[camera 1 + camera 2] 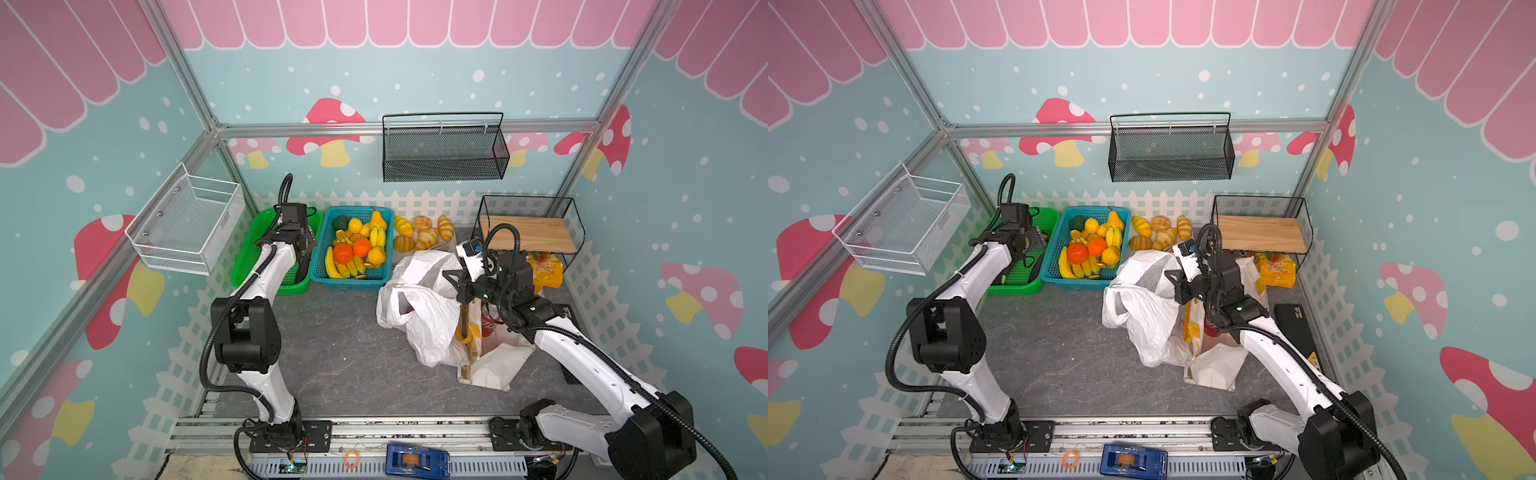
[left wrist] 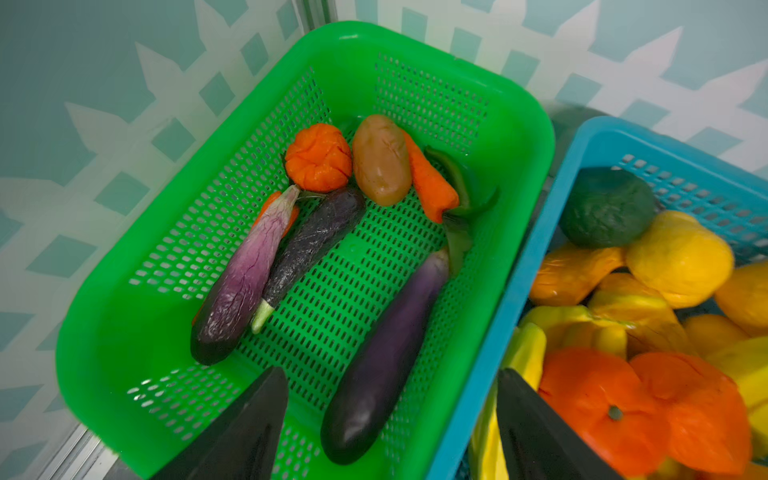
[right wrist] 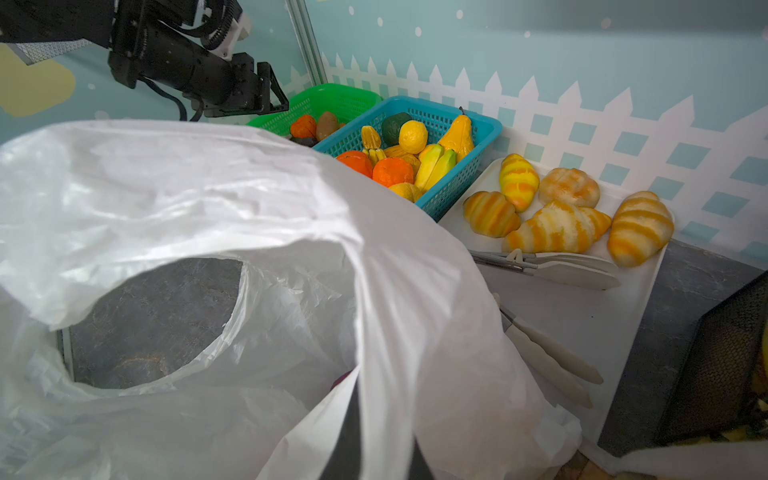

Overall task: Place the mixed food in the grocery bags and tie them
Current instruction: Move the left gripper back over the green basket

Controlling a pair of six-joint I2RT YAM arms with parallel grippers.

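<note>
My left pincer hangs apart over the green basket, and well right of that basket my right pincer is clamped on the white plastic bag.

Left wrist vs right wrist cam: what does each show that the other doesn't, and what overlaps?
Left wrist only: the floor of the green basket, with three eggplants at full length, a carrot and a green pepper, framed by the open left pincer.
Right wrist only: the white plastic bag filling the foreground, croissants on a white tray, pale utensils beside them.
Both: green basket, blue basket, the potato, the dark green fruit, the oranges, and the left pincer, seen from outside by the right wrist.
</note>
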